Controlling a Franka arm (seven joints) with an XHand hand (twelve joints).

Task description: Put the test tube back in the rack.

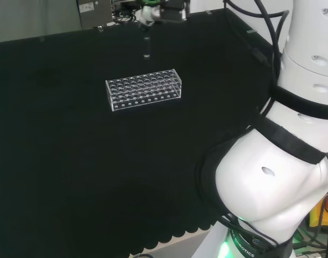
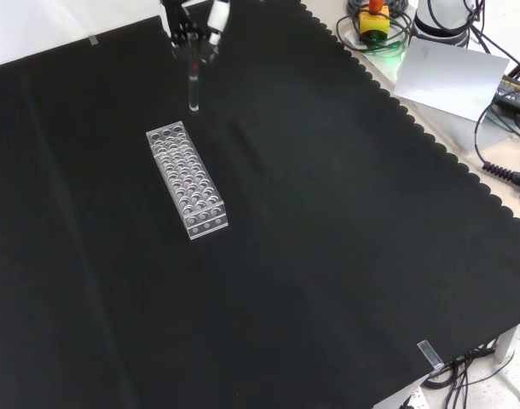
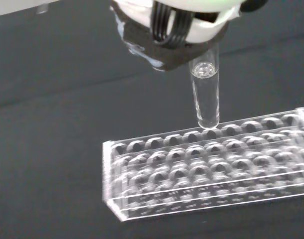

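Note:
A clear plastic rack [image 2: 186,179] with several rows of holes lies on the black cloth, also seen in the head view [image 1: 144,89] and the wrist view [image 3: 212,159]. I see nothing standing in its holes. The hand [image 2: 196,21] hangs at the top of the front view, shut on the upper end of a clear test tube [image 2: 193,83]. The tube hangs upright above the cloth, high up near the middle of the rack's long side. In the wrist view the tube [image 3: 206,94] drops from the hand [image 3: 177,25], and its rounded bottom lines up with the rack's outer row. In the head view the hand [image 1: 151,13] holds the faint tube [image 1: 147,47] behind the rack.
The arm's white links [image 1: 282,161] stand at the head view's right. Off the cloth's scalloped edge in the front view lie a yellow box with a red button [image 2: 373,19], a white sheet [image 2: 447,72] and cables [image 2: 507,162]. Bare black cloth surrounds the rack.

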